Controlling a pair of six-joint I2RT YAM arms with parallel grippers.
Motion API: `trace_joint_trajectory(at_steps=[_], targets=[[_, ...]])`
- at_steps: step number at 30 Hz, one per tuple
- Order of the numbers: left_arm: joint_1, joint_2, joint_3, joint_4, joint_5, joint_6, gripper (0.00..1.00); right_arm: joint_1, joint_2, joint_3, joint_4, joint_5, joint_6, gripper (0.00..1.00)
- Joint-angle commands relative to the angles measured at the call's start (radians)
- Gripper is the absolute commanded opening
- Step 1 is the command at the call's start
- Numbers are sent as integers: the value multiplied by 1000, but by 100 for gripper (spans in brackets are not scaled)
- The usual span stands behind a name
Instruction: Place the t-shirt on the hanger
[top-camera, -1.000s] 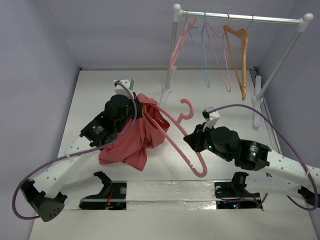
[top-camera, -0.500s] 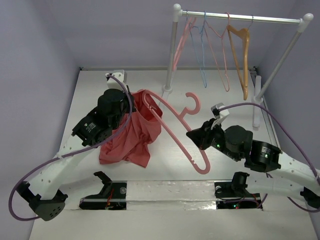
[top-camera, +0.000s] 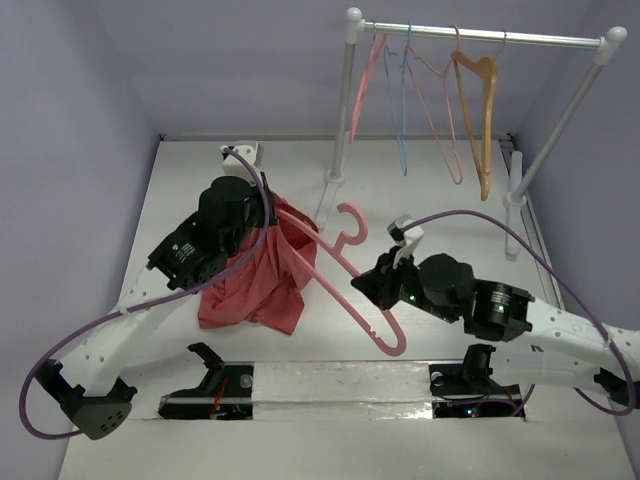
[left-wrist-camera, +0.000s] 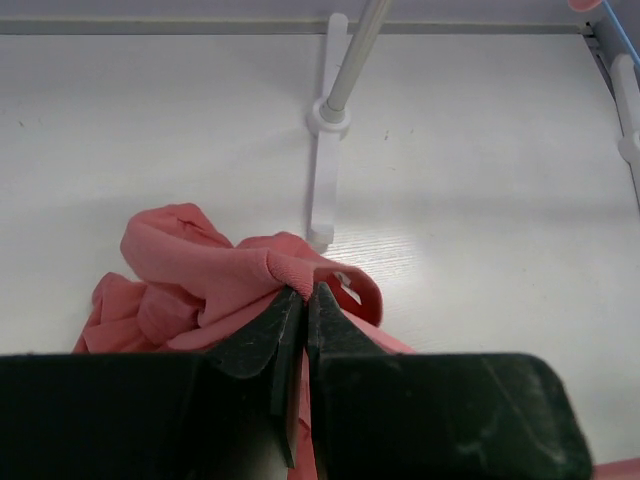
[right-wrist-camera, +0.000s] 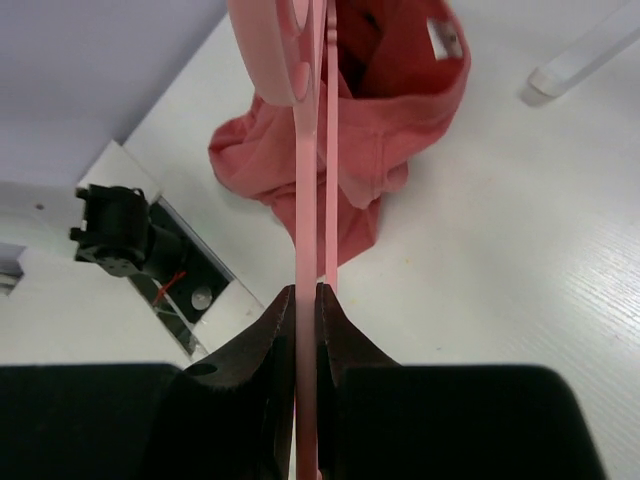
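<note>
Left side first: my left tool (left-wrist-camera: 305, 297) is clamped almost closed on the collar of the shirt (top-camera: 250, 285). It holds the neck up in the air while the body slumps in a heap on the surface (top-camera: 180, 170).

Moving across, one arm of the hanger (top-camera: 335, 262) reaches toward that raised collar. Its tip is at or just inside the neck opening; from above I can't tell how deep. The hook curls up in the middle, touching nothing.

On the right, my right tool (right-wrist-camera: 308, 295) is pinched tight on the hanger's other arm. I see the plastic edge-on between the jaws, and the hanger runs straight away from me to the shirt.

Step in hand, as I read it: threading the first hanger arm through the neck. Next I'd need to push the hanger further in along its own line while the left tool holds the collar open and taut. If the cloth sags, the tip could snag in the folds instead of sliding under.
</note>
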Motion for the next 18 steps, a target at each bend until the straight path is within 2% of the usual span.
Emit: trace_joint_trajectory(at_steps=[1, 4, 8, 11, 15, 18], targets=[[-5, -5, 41, 48, 7, -1, 0, 6, -72, 12, 73, -19, 2, 0], [-5, -12, 24, 72, 72, -16, 0, 6, -34, 26, 82, -33, -15, 0], [-5, -36, -1, 83, 165, -39, 0, 6, 98, 55, 128, -13, -50, 0], [-5, -70, -22, 83, 243, -50, 0, 6, 143, 78, 188, 45, -82, 0], [-5, -96, -29, 60, 384, -59, 0, 6, 200, 83, 330, 101, -127, 0], [-27, -120, -19, 11, 400, -64, 0, 6, 241, 57, 477, 151, -171, 0]])
